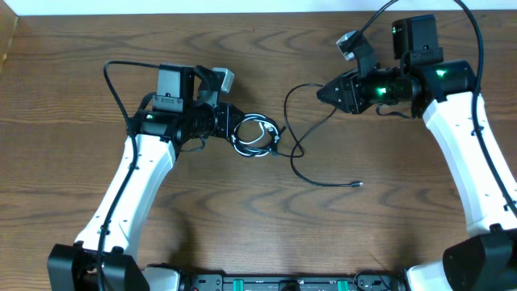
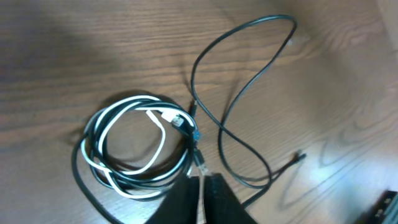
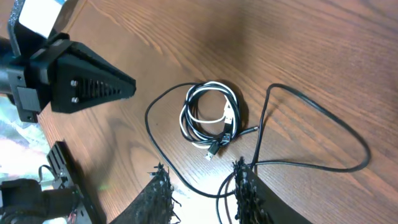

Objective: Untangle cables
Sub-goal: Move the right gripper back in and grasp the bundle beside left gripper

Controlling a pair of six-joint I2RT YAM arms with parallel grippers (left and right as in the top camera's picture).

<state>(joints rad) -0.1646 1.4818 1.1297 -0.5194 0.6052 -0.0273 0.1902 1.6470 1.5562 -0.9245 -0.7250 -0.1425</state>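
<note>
L claw (image 1: pixel 233 123) points right across the table (image 1: pixel 242 234), tips at the left edge of the coiled bundle (image 1: pixel 240 139). In the L wrist view its fingers (image 2: pixel 214 193) are nearly shut, with a narrow gap between them, at the bottom of frame. The tip sits right at the near rim of the bundle (image 2: pixel 93 134), by a small plug end. Can't tell whether any strand is actually pinched.

The bundle is a flat ring of white + black cords lying on the wood, approx. mid-table and nearer the L arm.

R claw (image 1: pixel 321 92) points left from the far right side, well apart from the bundle. In the R wrist view its two fingers (image 3: pixel 245 186) stand apart with a clear gap. The loose black cable (image 3: pixel 311 107) runs through that gap and crosses itself by the one finger. The claw (image 3: pixel 199 167) isn't clamped on it.

The same view shows the L claw (image 3: pixel 127 87) as a nearly closed black point aimed at the bundle (image 3: pixel 186 121).

The loose black cable (image 1: pixel 287 101) starts near the R claw, loops left and passes just right of the bundle. It then curls toward the near side, and its free plug (image 1: pixel 359 184) lies alone on bare wood. In the L wrist view it makes a tall open loop (image 2: pixel 249 81) beside the coil.
</note>
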